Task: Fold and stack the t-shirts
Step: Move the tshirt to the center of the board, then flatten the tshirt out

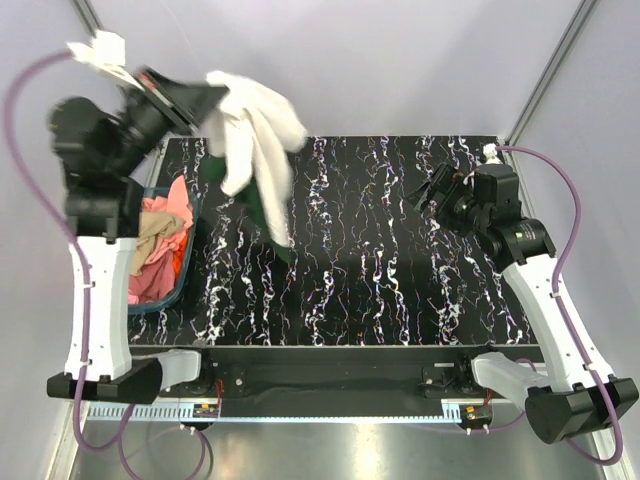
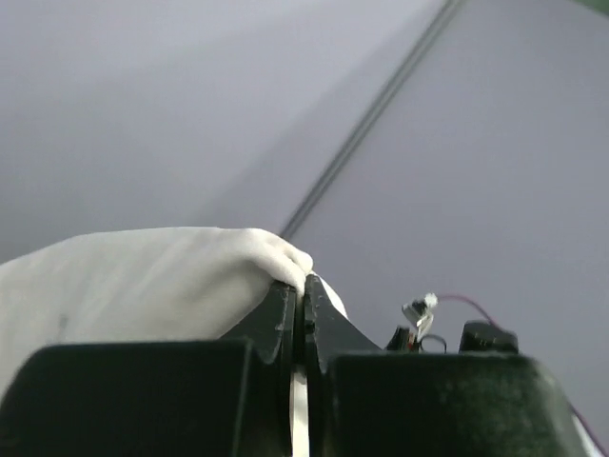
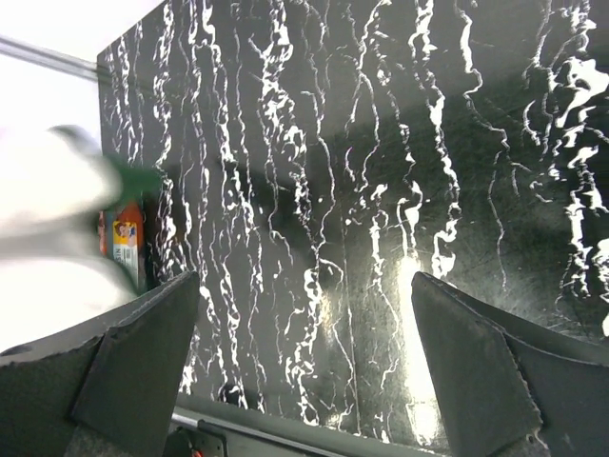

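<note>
While the left pincer [image 2: 303, 286] pinched the limp, light cream-white cloth t-shirt [image 1: 255, 125], a free corner seemed graspable; the right pincer [image 3: 304, 286] gaped empty.

We see the cream-white t-shirt [image 1: 255, 130] bunched up and hanging in the air from the left gripper [image 1: 214, 95], whose closed jaws pinch a fold at its top. It droops away from the fingertips in crumpled lobes. The dark green t-shirt [image 1: 272, 215] dangles beneath, caught up in the white cloth, its narrow lower end farthest from that gripper.
</note>
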Robot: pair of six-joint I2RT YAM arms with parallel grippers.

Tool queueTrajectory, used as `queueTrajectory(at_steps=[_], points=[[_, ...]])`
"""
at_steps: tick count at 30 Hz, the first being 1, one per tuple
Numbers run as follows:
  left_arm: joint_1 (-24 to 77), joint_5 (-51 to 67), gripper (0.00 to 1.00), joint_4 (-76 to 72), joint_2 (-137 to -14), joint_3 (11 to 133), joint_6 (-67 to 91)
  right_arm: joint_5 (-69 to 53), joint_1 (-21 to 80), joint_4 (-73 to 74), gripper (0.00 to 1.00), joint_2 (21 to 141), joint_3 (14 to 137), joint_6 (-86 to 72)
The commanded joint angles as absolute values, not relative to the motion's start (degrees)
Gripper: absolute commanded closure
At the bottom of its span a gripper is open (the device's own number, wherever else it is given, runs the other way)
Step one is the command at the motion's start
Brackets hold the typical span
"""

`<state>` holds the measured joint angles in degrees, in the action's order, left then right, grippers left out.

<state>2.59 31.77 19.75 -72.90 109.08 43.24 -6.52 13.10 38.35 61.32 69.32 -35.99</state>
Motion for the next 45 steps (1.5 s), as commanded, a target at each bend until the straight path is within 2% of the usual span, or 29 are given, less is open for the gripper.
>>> queueTrajectory(at_steps=[1,4,6,7,8,9,10,11,14,18,23,26,34,39,45], points=[[5.7,37.7,0.92,12.3,-72.1,91.8,45.6,-2.1,13.0,36.7,0.00,59.6,70.1,-35.3],[9.3,37.0,0.68,9.3,-70.3,75.7,43.1,-0.4,13.1,36.6,0.00,60.2,68.8,-35.3],[10.1,37.6,0.61,14.8,-73.0,70.6,37.9,-0.4,13.1,36.5,0.00,60.9,66.8,-35.3],[10.1,37.0,0.54,17.7,-74.0,69.9,35.9,-0.4,13.1,36.5,0.00,62.0,66.0,-35.6],[10.2,34.7,0.51,25.3,-74.8,69.9,30.1,-0.4,13.0,36.6,0.01,62.8,64.4,-35.9],[12.0,29.1,0.47,30.4,-75.6,71.7,27.1,-0.9,13.0,36.6,0.03,63.6,63.6,-37.0],[13.6,13.6,0.40,34.8,-75.8,72.8,25.2,-3.1,13.0,36.4,0.04,65.4,61.9,-37.7],[14.8,8.5,0.38,37.8,-75.8,73.5,24.1,-4.6,13.1,36.3,0.06,66.4,61.0,-38.3],[15.7,6.8,0.33,39.6,-75.2,71.8,23.6,-9.4,14.2,31.9,0.16,70.4,56.5,-41.8],[16.3,9.0,0.30,36.9,-76.9,66.2,24.9,-7.0,23.0,27.1,0.27,76.4,55.3,-45.1],[16.3,14.0,0.27,31.1,-80.7,59.7,29.1,-4.5,35.8,23.6,0.29,82.8,55.6,-48.3],[16.0,9.3,0.22,30.5,-83.0,58.8,29.9,-2.8,39.0,22.0,0.28,83.1,53.2,-49.2],[13.5,4.8,0.21,30.5,-94.6,67.6,31.3,-0.4,40.3,21.6,0.28,82.5,48.0,-46.8],[13.6,1.9,0.21,28.0,-99.8,67.9,32.6,2.8,40.3,21.4,0.28,82.3,46.5,-46.5],[13.8,4.3,0.23,24.2,-104.3,68.5,33.6,-1.2,40.5,16.3,0.28,83.9,43.6,-46.8]])
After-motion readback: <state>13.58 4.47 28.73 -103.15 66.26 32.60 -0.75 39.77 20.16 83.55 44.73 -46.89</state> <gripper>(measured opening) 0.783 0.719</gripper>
